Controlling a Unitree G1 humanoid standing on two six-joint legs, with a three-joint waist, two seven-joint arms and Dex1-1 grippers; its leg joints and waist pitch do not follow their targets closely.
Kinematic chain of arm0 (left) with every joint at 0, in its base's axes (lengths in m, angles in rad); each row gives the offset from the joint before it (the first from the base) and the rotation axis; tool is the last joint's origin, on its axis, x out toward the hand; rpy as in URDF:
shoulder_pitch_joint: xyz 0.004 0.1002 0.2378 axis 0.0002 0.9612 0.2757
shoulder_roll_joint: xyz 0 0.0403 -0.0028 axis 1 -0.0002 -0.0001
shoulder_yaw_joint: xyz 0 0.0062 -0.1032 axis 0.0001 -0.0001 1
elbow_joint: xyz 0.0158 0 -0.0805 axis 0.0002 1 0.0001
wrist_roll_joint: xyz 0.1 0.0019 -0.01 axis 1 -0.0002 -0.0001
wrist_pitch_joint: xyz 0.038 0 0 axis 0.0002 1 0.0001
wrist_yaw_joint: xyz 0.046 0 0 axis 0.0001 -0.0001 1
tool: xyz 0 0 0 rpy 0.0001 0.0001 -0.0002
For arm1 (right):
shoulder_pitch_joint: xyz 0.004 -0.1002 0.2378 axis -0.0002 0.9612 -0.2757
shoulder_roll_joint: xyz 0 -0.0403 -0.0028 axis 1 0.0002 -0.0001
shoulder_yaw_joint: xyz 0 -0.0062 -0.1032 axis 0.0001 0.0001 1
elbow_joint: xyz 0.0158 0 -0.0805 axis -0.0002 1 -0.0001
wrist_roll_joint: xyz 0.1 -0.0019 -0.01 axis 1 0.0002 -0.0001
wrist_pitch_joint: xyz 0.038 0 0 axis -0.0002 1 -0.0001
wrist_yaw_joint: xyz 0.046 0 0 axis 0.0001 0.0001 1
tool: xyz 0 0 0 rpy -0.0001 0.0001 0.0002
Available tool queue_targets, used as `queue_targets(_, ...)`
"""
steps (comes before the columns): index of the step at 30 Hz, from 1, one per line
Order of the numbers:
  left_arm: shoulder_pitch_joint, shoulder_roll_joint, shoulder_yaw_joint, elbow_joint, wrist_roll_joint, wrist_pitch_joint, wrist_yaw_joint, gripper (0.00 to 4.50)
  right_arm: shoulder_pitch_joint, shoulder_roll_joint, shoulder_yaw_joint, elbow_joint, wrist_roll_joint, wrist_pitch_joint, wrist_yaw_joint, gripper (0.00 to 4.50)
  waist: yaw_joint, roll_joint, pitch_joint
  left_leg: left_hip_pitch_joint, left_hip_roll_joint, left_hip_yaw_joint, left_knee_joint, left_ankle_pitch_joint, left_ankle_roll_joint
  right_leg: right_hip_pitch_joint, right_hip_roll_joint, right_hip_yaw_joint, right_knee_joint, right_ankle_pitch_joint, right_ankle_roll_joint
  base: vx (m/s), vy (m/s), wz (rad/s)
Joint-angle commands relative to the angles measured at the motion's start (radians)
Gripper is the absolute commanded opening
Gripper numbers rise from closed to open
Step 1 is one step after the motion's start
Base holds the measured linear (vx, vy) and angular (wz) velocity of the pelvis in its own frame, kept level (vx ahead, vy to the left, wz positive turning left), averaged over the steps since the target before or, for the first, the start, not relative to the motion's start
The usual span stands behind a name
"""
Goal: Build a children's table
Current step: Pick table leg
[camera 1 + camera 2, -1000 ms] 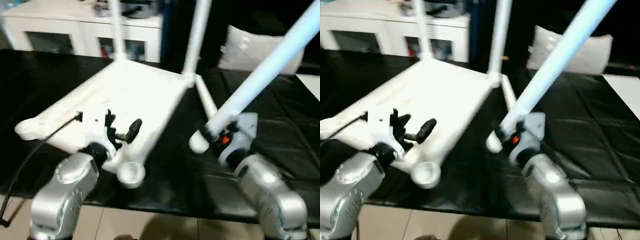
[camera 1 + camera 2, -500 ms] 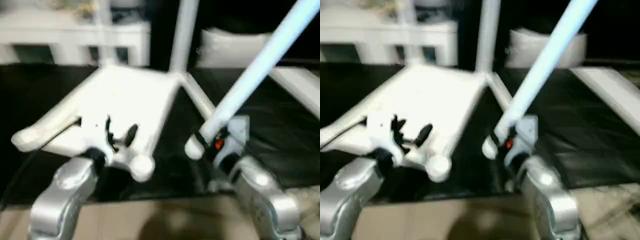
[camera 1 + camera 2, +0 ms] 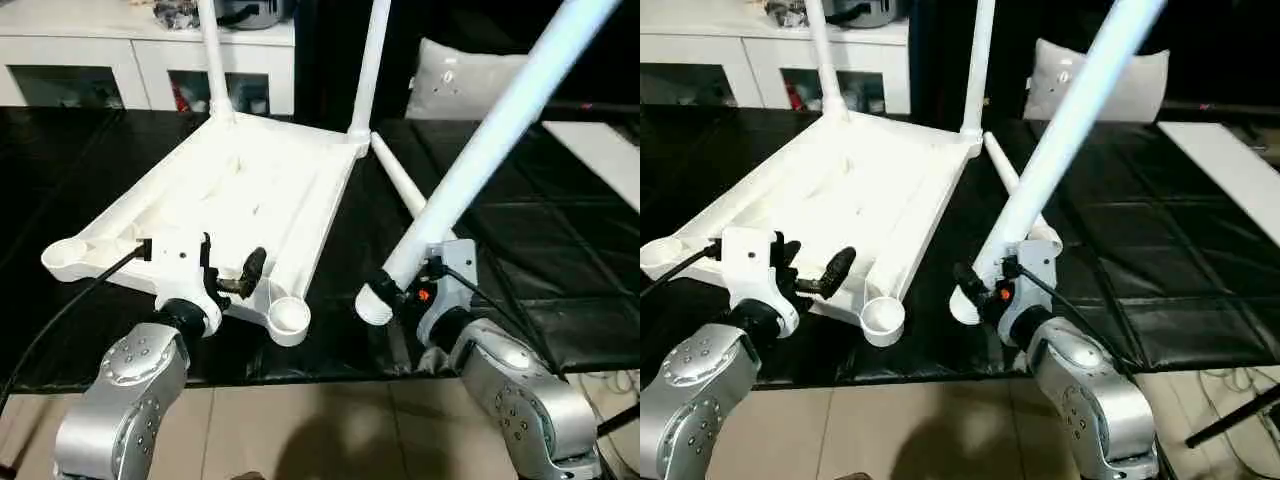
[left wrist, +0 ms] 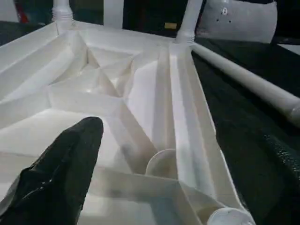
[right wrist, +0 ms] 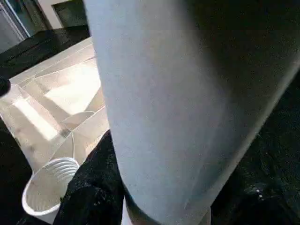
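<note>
The upturned table top (image 3: 240, 190) lies on the black surface (image 3: 560, 260), spreading toward eleven o'clock from me, two legs (image 3: 212, 60) upright in its far sockets. A loose leg (image 3: 400, 185) lies at its one o'clock side. My right gripper (image 3: 412, 290) is clamped on another leg (image 3: 500, 130), slanting up toward one o'clock. My left gripper (image 3: 228, 268) hovers spread over the top's near edge, beside an empty socket (image 3: 288, 318).

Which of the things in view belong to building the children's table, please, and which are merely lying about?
Belonging to the job:
- upturned table top, two legs standing in its far sockets
- leg clamped in the right gripper
- spare leg lying on the black surface
- open left gripper over the top's near edge

Lying about:
- white cabinet
- pillow
</note>
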State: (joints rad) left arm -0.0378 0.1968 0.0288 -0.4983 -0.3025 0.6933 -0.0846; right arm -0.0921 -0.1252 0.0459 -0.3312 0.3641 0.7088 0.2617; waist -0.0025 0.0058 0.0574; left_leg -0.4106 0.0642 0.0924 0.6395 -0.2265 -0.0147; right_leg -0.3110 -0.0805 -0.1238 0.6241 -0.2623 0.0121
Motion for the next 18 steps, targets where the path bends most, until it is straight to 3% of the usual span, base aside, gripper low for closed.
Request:
queue_targets(1,-0.004,-0.001,-0.010,-0.013,0.004,0.007,-0.006,4.34,-0.030,-0.014,-0.012,-0.010,0.005,-0.005,0.010,1.90,0.016,0.004,-0.034,-0.036,0.092,-0.081,-0.085,-0.399,-0.012,0.080,-0.190,0.050,-0.153,-0.567,-0.086,0.015,-0.021,0.24)
queue_targets(2,-0.004,-0.001,-0.010,-0.013,0.004,0.007,-0.006,4.34,-0.030,-0.014,-0.012,-0.010,0.005,-0.005,0.010,1.90,0.015,0.005,-0.028,-0.029,0.095,-0.078,-0.067,-0.385,0.000,0.085,-0.200,0.044,-0.174,-0.628,-0.085,0.054,-0.018,0.44)
queue_targets(3,-0.008,0.001,-0.021,-0.008,0.013,0.003,-0.009,4.34,-0.034,-0.019,-0.014,-0.006,0.002,-0.008,0.013,1.90,0.011,0.004,-0.028,-0.033,0.107,-0.069,-0.045,-0.352,0.026,0.112,-0.210,0.022,-0.199,-0.696,-0.082,0.065,0.008,0.54)
queue_targets(4,-0.010,0.003,-0.026,-0.006,0.017,0.003,-0.010,4.34,-0.035,-0.019,-0.016,-0.003,0.003,-0.010,0.013,1.90,0.013,0.009,-0.024,-0.026,0.112,-0.066,-0.044,-0.352,0.033,0.120,-0.204,0.008,-0.210,-0.719,-0.081,0.065,0.008,0.54)
queue_targets(5,-0.011,0.005,-0.031,-0.005,0.020,0.002,-0.014,4.34,-0.034,-0.017,-0.022,-0.002,0.004,-0.013,0.012,1.90,0.004,0.023,-0.023,0.017,0.129,-0.066,-0.066,-0.409,0.021,0.116,-0.153,-0.011,-0.199,-0.702,-0.085,0.082,0.023,0.47)
queue_targets(6,-0.015,0.010,-0.042,0.000,0.024,-0.003,-0.024,4.34,-0.034,-0.014,-0.032,0.001,0.005,-0.026,0.009,1.90,-0.034,0.045,-0.022,0.124,0.198,-0.133,-0.153,-0.633,-0.046,0.033,-0.029,-0.002,-0.077,-0.474,-0.068,0.130,0.040,0.17)
queue_targets(7,-0.021,0.012,-0.049,0.006,0.020,-0.003,-0.034,4.34,-0.035,-0.012,-0.042,0.007,0.005,-0.033,0.003,1.90,-0.032,0.051,-0.038,0.159,0.206,-0.152,-0.186,-0.738,-0.076,0.001,0.012,0.024,0.024,-0.184,-0.041,0.130,0.040,0.17)
queue_targets(8,-0.028,0.016,-0.058,0.014,0.019,-0.006,-0.044,4.34,-0.036,-0.014,-0.047,0.013,0.001,-0.040,-0.001,1.90,-0.034,0.041,-0.033,0.156,0.204,-0.154,-0.188,-0.727,-0.067,-0.014,0.016,0.036,0.043,-0.123,-0.016,0.147,0.032,0.02)
queue_targets(9,-0.030,0.017,-0.059,0.016,0.020,-0.007,-0.046,4.34,-0.036,-0.015,-0.047,0.014,-0.001,-0.042,0.000,1.90,-0.027,0.048,-0.034,0.163,0.190,-0.142,-0.178,-0.646,-0.036,-0.046,0.018,0.045,0.068,-0.061,0.008,0.132,-0.003,0.04)
queue_targets(10,-0.044,0.026,-0.074,0.034,0.024,-0.017,-0.065,4.34,-0.034,-0.029,-0.040,0.016,-0.016,-0.057,0.004,1.90,-0.030,0.048,-0.035,0.158,0.173,-0.123,-0.176,-0.563,0.001,-0.058,0.018,0.048,0.074,-0.013,0.017,0.132,-0.003,0.04)
queue_targets(11,-0.050,0.031,-0.080,0.042,0.026,-0.021,-0.074,4.34,-0.032,-0.035,-0.036,0.014,-0.022,-0.063,0.006,1.90,-0.029,0.042,-0.034,0.153,0.167,-0.106,-0.178,-0.534,0.020,-0.063,0.017,0.048,0.070,0.013,0.019,0.124,-0.035,0.04)
queue_targets(12,-0.056,0.037,-0.090,0.048,0.030,-0.024,-0.084,4.34,-0.029,-0.036,-0.037,0.013,-0.025,-0.067,0.003,1.90,-0.034,0.023,-0.034,0.138,0.150,-0.080,-0.180,-0.524,0.057,-0.057,0.000,0.060,0.030,0.046,0.015,0.126,-0.086,0.02)
queue_targets(13,-0.059,0.040,-0.095,0.051,0.032,-0.026,-0.090,4.34,-0.027,-0.036,-0.039,0.013,-0.026,-0.068,0.001,1.90,-0.032,-0.005,-0.041,0.138,0.115,-0.054,-0.165,-0.494,0.080,-0.047,-0.036,0.088,-0.043,0.050,0.015,0.126,-0.086,0.02)
queue_targets(14,-0.063,0.042,-0.104,0.053,0.026,-0.025,-0.104,4.34,-0.023,-0.035,-0.041,0.011,-0.030,-0.072,-0.003,1.90,-0.026,-0.035,-0.049,0.104,0.086,-0.028,-0.136,-0.462,0.099,-0.007,-0.072,0.134,-0.089,-0.015,0.018,0.125,-0.138,-0.02)
queue_targets(15,-0.065,0.045,-0.111,0.052,0.024,-0.025,-0.114,4.34,-0.020,-0.035,-0.042,0.010,-0.035,-0.074,-0.006,1.90,0.011,-0.076,-0.044,0.039,0.030,0.008,0.025,-0.266,0.133,0.066,-0.176,0.236,-0.168,-0.366,0.005,0.148,-0.120,-0.09)
queue_targets(16,-0.065,0.049,-0.120,0.052,0.021,-0.032,-0.131,4.34,-0.018,-0.033,-0.045,0.008,-0.039,-0.076,-0.010,1.90,0.030,-0.051,-0.066,-0.007,0.049,-0.018,0.071,-0.104,0.111,0.105,-0.208,0.254,-0.152,-0.429,-0.043,0.148,-0.120,-0.09)
queue_targets(17,-0.064,0.056,-0.129,0.051,0.017,-0.035,-0.148,4.34,-0.015,-0.031,-0.048,0.008,-0.041,-0.079,-0.014,1.90,0.025,-0.064,-0.063,-0.035,0.046,-0.021,0.074,-0.062,0.106,0.110,-0.185,0.246,-0.136,-0.345,-0.058,0.172,-0.075,-0.15)
queue_targets(18,-0.063,0.063,-0.137,0.051,0.014,-0.031,-0.162,4.34,-0.012,-0.030,-0.050,0.007,-0.042,-0.083,-0.017,1.90,0.035,-0.047,-0.069,-0.048,0.051,-0.023,0.055,0.045,0.076,0.112,-0.148,0.214,-0.106,-0.067,-0.143,0.145,-0.043,-0.10)
